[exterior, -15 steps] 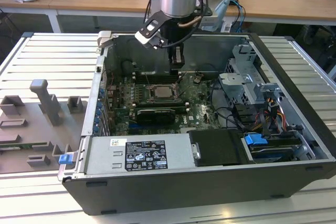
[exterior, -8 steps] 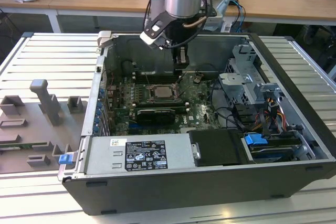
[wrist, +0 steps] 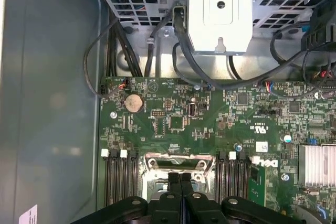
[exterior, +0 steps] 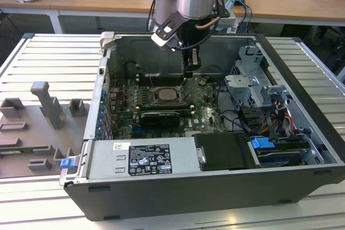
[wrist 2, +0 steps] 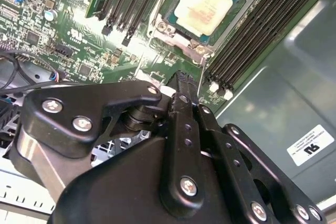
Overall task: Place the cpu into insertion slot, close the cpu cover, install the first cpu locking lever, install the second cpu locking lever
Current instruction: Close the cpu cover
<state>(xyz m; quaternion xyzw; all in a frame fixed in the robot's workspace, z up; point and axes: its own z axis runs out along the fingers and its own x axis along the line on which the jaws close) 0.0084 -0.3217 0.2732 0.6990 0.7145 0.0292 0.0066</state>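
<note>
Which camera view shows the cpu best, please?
The second wrist view: the cpu lies close and unobstructed, its pale metal top plain to see. In the exterior view it is a small square on the motherboard. In the first wrist view the shut pincer stands in front of it.

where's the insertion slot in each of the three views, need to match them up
Exterior view: the insertion slot sits mid-motherboard, the cpu in it.
Second wrist view: the slot lies beyond the gripper, with memory slots beside it.
First wrist view: its silvery rim lies just past the gripper's tips.
Shared landmark: the shut gripper, close beside the slot.
</note>
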